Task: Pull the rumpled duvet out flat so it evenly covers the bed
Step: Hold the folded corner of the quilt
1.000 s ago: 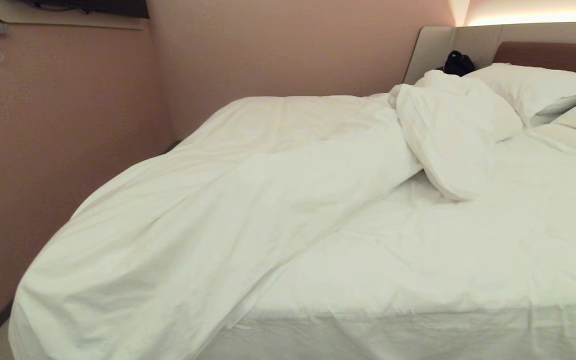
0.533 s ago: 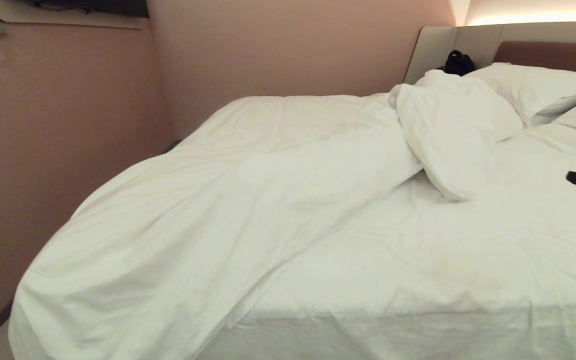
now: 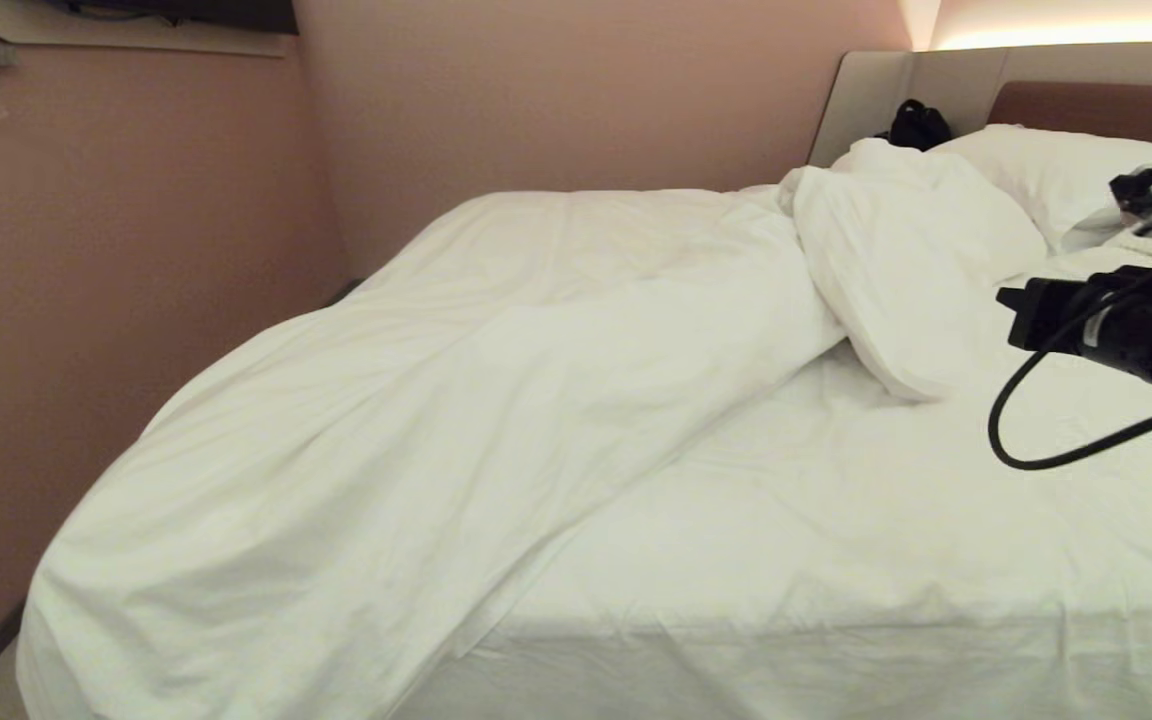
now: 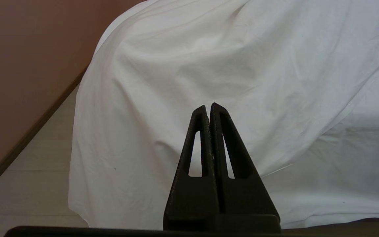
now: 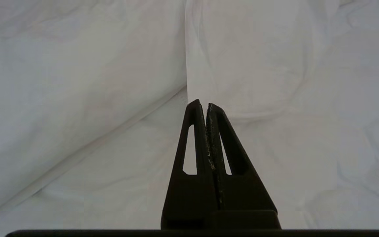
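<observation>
Duvet (image 3: 456, 400): one, puffy, creased white cotton
Pillows (image 3: 1066, 175): two, plump
Bed (image 3: 836, 520): one, white-sheeted
Right tool (image 5: 206, 106): closed, empty
Left tool (image 4: 209, 107): closed, empty

Two matte pink walls (image 3: 556, 90) meet in a corner ahead of me, to my left. A pale floor (image 4: 28, 184) with a dark skirting strip (image 4: 31, 131) runs along the left-hand wall. High on that wall sits a light shelf (image 3: 126, 35) under a dark object. A warm light strip (image 3: 1066, 35) glows at upper right. A small black bag (image 3: 918, 125) rests below it.
</observation>
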